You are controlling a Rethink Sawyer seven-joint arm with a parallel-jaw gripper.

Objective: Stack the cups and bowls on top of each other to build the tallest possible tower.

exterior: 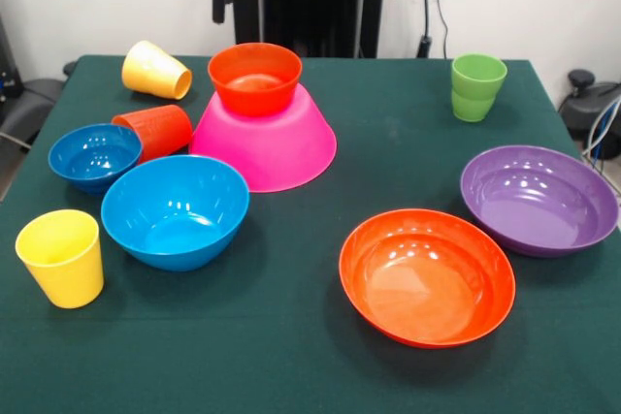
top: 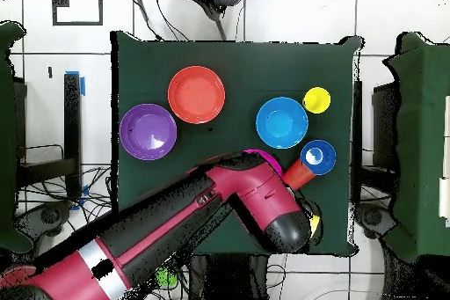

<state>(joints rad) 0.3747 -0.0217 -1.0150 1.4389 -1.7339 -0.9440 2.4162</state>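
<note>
Open cloth (exterior: 320, 375) is lying along the near edge and between the pink bowl (exterior: 277, 147) and green cup (exterior: 476, 86); cups and blue bowls (exterior: 175, 210) are crowding the pink bowl's other side.

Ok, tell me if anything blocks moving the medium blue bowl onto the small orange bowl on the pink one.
Nothing visible does. The medium blue bowl sits just in front of the pink bowl, and the small orange bowl on top is empty.
</note>
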